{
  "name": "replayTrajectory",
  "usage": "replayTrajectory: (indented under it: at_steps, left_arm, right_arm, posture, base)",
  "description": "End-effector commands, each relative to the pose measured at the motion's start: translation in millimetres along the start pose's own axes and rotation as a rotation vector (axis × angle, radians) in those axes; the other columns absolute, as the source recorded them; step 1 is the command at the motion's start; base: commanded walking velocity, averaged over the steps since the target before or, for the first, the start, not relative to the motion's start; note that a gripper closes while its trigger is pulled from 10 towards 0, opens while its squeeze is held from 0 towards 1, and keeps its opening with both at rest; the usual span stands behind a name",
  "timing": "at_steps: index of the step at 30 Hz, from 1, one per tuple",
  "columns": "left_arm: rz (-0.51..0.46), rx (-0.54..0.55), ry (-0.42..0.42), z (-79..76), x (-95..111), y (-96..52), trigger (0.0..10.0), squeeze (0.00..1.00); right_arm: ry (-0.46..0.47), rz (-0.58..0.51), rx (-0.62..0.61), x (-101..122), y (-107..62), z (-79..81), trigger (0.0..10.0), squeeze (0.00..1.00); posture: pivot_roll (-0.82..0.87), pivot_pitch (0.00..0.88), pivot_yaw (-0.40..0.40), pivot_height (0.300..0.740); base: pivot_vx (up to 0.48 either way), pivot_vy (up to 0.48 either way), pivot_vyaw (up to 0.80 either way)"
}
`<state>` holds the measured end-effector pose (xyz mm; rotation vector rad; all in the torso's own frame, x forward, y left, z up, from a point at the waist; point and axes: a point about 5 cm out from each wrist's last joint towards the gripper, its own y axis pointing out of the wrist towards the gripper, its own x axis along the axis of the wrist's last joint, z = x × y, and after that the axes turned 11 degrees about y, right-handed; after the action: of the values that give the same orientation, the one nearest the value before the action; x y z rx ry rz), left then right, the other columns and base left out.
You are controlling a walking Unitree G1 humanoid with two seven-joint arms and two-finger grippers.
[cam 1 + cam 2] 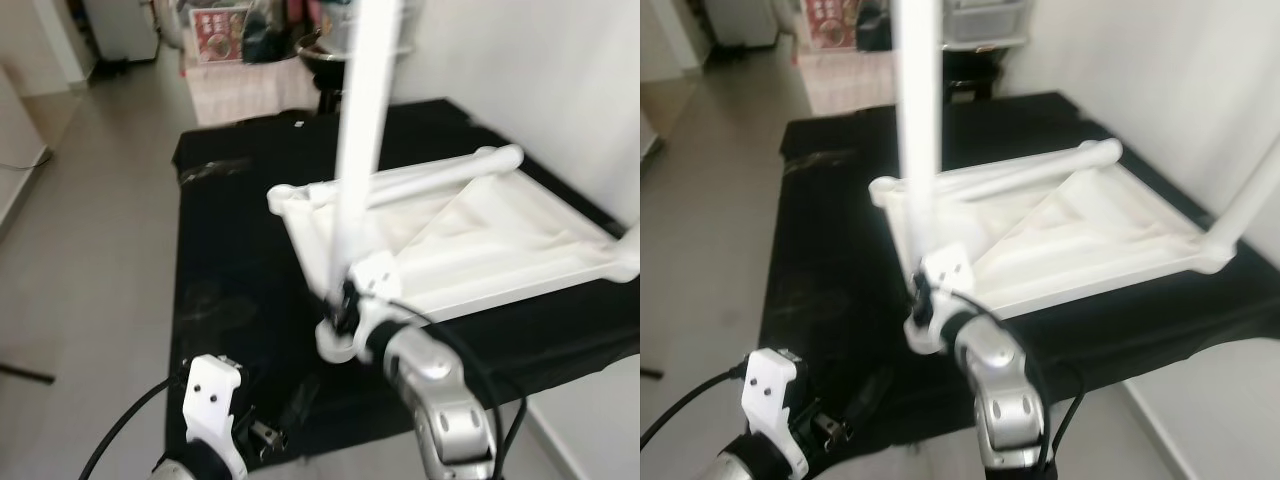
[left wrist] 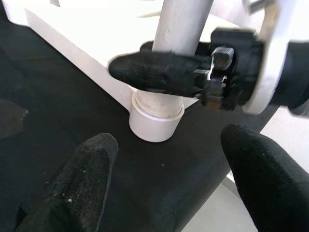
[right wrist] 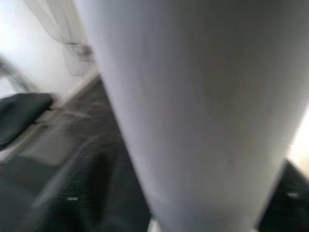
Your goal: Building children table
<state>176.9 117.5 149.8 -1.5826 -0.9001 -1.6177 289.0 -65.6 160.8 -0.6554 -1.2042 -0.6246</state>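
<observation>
The black-draped bench [image 1: 230, 300] carries the white children's table top [image 1: 470, 240] upside down, so its corner sockets face up for legs. It lies toward three o'clock, by the wall. At its six o'clock corner a white tubular leg [image 1: 362, 150] stands upright in the corner socket [image 2: 155, 118]. The right pincer [image 1: 345, 305] is clamped on that leg low down, probably steadying it while it seats. The left pincer [image 2: 169, 188] waits at seven o'clock, fingers apart, holding nothing.

Head down; wrists close on leg [image 2: 181, 29]
</observation>
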Motion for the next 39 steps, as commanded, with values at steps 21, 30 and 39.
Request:
replayTrajectory:
  at_steps: [21, 30, 39]
  left_arm:
    - [0.008, -0.005, -0.025, -18.0, 5.6, -14.5, 10.0, 0.0]
    - [0.015, -0.018, -0.039, -24.6, 7.2, -18.4, 10.0, 0.0]
    - [0.013, -0.019, -0.041, -21.5, 6.1, -15.9, 10.0, 0.0]
  right_arm:
    - [-0.126, 0.197, 0.845, 39.0, 33.4, -9.8, 0.0, 0.0]
    - [-0.115, 0.203, 0.877, 43.1, 28.8, -24.4, 0.0, 0.0]
    - [-0.088, 0.01, 0.181, 17.1, 4.7, -44.5, 0.0, 0.0]
  posture:
    - [0.12, 0.206, -0.048, 0.74]
    - [0.11, 0.227, -0.048, 0.74]
    - [0.06, 0.211, -0.048, 0.74]
  base:
    - [0.0, 0.0, 0.0]
    - [0.0, 0.0, 0.0]
    - [0.0, 0.0, 0.0]
